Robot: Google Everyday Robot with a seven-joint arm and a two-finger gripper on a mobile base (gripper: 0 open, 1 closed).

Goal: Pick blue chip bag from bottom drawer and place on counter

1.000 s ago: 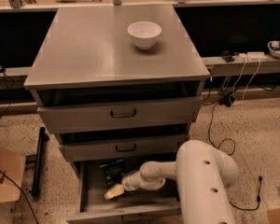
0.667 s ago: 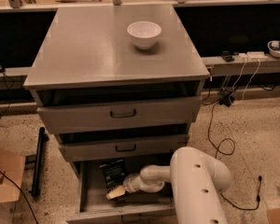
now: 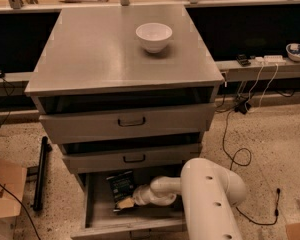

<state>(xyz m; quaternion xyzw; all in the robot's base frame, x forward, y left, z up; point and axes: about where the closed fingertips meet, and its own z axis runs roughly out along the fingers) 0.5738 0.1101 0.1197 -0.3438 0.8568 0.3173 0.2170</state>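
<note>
The bottom drawer [image 3: 97,210] is pulled open at the foot of the grey cabinet. The blue chip bag [image 3: 121,183] lies flat inside it, toward the back left, a dark bag with a pale band. My white arm reaches into the drawer from the right. My gripper [image 3: 125,202] is low in the drawer at the bag's near edge; I cannot tell whether it touches the bag. The counter [image 3: 100,54] is the cabinet's flat grey top.
A white bowl [image 3: 154,36] stands on the counter at the back right. The two upper drawers [image 3: 130,121] stand slightly open. A black bar [image 3: 40,174] and a cardboard box [image 3: 5,194] lie on the floor at left. Cables [image 3: 235,149] trail at right.
My arm has drawn slightly further left over the drawer. The gripper stays at the bag's near edge, and the bag has not visibly moved.
</note>
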